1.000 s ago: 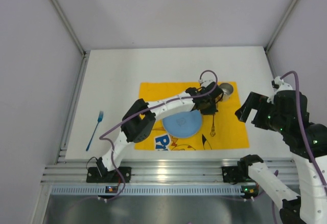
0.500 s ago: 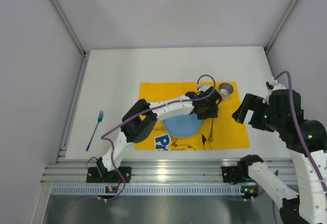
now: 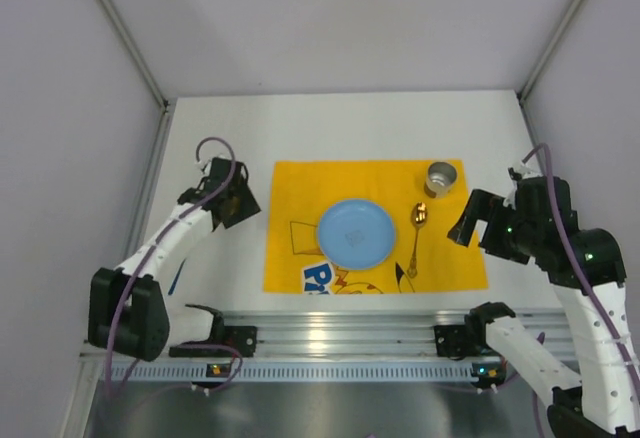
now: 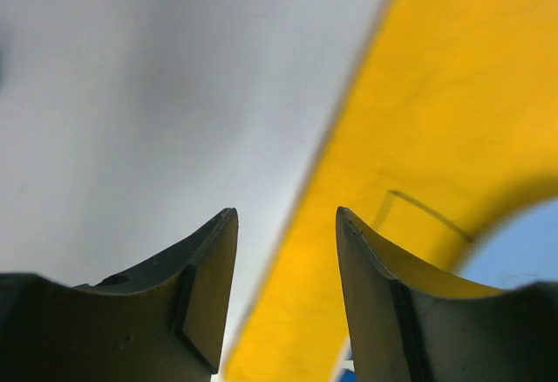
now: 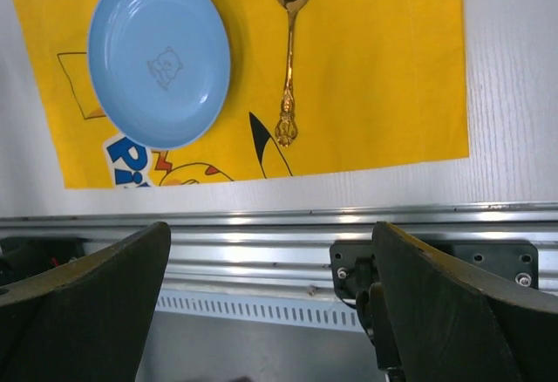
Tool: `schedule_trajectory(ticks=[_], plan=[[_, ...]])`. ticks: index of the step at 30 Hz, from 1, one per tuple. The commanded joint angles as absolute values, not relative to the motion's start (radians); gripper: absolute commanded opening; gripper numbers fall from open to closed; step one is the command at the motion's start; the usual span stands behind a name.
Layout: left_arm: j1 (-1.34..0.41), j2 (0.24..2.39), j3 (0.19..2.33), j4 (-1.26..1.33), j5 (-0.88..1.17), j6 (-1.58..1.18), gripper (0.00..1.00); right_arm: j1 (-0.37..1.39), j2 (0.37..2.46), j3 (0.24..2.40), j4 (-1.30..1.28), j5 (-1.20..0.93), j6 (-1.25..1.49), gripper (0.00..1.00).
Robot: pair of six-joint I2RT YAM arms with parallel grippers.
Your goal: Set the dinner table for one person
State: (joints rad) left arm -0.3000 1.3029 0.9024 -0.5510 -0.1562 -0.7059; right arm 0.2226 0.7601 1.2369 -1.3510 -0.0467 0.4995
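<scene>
The white dinner table carries a yellow cartoon mat. On the mat sit a blue plate, a gold spoon just right of it, and a metal cup at the far right corner. My left gripper hovers at the mat's left edge. In the left wrist view it is open and empty, with the mat and the plate's rim below. My right gripper hangs right of the mat, open wide with nothing in it, looking down on the plate and spoon.
A blue fork lies on the table left of the mat, mostly hidden under my left arm. An aluminium rail with both arm bases runs along the near edge. Grey walls close in the table at the back and sides.
My left gripper opened and the arm swung from the spoon and cup area across to the mat's left edge. The spoon now lies uncovered right of the plate. The right arm shifted slightly.
</scene>
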Motion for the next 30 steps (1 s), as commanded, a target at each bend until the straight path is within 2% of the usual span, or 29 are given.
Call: schedule_trajectory(ticks=[1,7,14,25,30], plan=[[-0.189,1.207,0.789,-0.54,-0.106,-0.51,0.54,0.233,0.767,1.21,-1.355,-0.077,0.52,1.0],[0.07,1.273,0.804,-0.587,-0.069,-0.39,0.54,0.235,0.828,1.219,-1.318,-0.103,0.508,1.0],[0.184,1.45,0.911,-0.658,-0.063,-0.315,0.53,0.236,0.862,1.258,-1.318,-0.08,0.494,1.0],[0.221,1.405,0.939,-0.666,-0.14,-0.241,0.54,0.236,0.868,1.218,-1.319,-0.067,0.499,1.0],[0.238,1.502,0.977,-0.689,-0.186,-0.235,0.55,0.236,0.899,1.233,-1.312,-0.066,0.491,1.0]])
